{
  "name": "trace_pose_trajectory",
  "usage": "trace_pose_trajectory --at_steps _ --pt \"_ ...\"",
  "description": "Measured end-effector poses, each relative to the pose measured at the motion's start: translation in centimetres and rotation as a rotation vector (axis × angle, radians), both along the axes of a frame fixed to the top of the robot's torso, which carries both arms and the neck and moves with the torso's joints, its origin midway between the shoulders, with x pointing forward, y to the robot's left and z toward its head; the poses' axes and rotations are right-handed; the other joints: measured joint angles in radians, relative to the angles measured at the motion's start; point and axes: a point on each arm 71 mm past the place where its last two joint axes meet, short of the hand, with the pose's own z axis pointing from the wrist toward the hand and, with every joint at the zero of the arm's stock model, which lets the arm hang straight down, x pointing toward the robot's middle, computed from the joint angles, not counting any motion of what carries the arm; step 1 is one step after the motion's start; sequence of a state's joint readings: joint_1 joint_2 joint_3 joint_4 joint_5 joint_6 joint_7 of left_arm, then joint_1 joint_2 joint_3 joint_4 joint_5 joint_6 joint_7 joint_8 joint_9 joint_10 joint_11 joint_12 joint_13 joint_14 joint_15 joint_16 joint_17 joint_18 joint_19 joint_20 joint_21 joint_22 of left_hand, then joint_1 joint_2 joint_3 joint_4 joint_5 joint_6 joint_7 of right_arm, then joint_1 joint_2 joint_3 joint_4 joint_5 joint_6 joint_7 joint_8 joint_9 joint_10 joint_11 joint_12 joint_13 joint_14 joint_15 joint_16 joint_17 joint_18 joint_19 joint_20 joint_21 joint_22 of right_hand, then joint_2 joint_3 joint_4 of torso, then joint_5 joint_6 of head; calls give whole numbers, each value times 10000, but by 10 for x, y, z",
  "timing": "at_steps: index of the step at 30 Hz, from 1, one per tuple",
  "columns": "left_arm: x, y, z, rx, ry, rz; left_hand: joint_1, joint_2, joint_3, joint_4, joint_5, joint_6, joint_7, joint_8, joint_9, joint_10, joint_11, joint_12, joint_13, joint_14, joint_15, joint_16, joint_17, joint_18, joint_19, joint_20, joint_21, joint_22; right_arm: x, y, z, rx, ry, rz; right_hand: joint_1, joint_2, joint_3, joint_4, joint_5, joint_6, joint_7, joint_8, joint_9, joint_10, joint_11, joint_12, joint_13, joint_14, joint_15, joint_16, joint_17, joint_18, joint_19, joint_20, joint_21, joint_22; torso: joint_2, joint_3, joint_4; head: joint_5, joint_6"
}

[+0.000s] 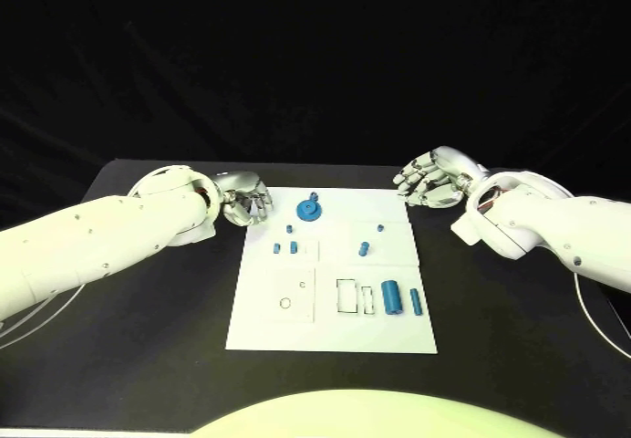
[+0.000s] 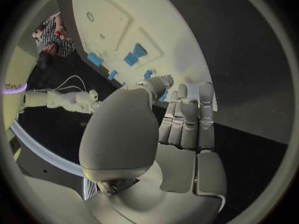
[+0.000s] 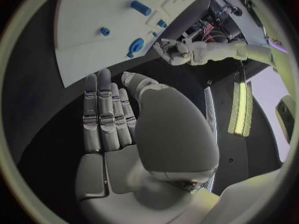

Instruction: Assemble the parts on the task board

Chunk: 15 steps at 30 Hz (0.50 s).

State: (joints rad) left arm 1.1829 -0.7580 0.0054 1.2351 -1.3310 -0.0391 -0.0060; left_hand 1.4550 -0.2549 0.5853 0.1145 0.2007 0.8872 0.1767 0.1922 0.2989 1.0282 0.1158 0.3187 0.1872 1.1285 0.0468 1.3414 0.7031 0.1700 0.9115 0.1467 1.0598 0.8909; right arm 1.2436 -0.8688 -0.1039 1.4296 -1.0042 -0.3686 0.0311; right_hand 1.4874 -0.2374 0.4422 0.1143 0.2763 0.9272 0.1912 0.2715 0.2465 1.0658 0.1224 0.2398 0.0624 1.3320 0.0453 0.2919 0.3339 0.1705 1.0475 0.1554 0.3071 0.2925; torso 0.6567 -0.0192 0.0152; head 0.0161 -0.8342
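nearest the camera, the board lies flat in the middle of the black table, its long side running away from the robot. on its near half, toward the right, a thick blue cylinder lies beside a thinner blue pin, the two close but apart; just left of them are two outlined rectangular slots, and further left a raised square panel with a small oval hole. around the middle sit several small blue pegs, with another to the right. at the far edge a round blue gear-like part sits on the board.

left hand hovers at the board's far left corner, off the plate, fingers bent toward the thumb, holding nothing; its wrist view shows the flat palm over the dark table with the board beyond the fingertips. right hand hangs at the far right corner, also off the board, fingers extended and empty.
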Motion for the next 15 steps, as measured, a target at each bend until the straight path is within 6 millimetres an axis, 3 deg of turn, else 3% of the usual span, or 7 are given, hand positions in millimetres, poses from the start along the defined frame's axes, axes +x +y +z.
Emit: trace_pose_trajectory --at_steps 2,5,15 --pt "0 10 5 -937 132 475 0 0 0 0 0 144 74 103 16 -5 6 8 34 -507 36 -419 -820 -2 -265 32 -288 -303 0 4 -2 -655 -162 361 -106 32 -105 -239 0 220 -100 -132 -79 394 -90 -354 0 596 -168 426 403 0 234 -234 700 530 1 6 -2 -58 30" --pt "-3 21 11 -2718 549 1050 0 0 0 0 0 145 105 104 11 -118 119 23 49 -1085 83 -975 -1689 0 -404 72 -514 -448 -1 10 -8 -1591 -371 834 -321 84 -176 -466 0 436 -186 -334 -187 785 -170 -823 0 1038 -265 1057 982 0 245 -411 1576 1258 11 7 -5 -170 77" --pt "-19 20 28 -8169 2042 1613 0 0 -30 -30 0 31 218 104 -40 -277 165 156 108 -1263 124 -1388 -1963 -2 -505 102 -775 -616 -7 26 -26 -3807 -1027 1711 -812 -54 33 -743 -32 719 -253 -734 -317 1047 -259 -1672 26 1295 -329 4244 3031 1 365 -591 3322 2776 38 -12 18 -346 137"
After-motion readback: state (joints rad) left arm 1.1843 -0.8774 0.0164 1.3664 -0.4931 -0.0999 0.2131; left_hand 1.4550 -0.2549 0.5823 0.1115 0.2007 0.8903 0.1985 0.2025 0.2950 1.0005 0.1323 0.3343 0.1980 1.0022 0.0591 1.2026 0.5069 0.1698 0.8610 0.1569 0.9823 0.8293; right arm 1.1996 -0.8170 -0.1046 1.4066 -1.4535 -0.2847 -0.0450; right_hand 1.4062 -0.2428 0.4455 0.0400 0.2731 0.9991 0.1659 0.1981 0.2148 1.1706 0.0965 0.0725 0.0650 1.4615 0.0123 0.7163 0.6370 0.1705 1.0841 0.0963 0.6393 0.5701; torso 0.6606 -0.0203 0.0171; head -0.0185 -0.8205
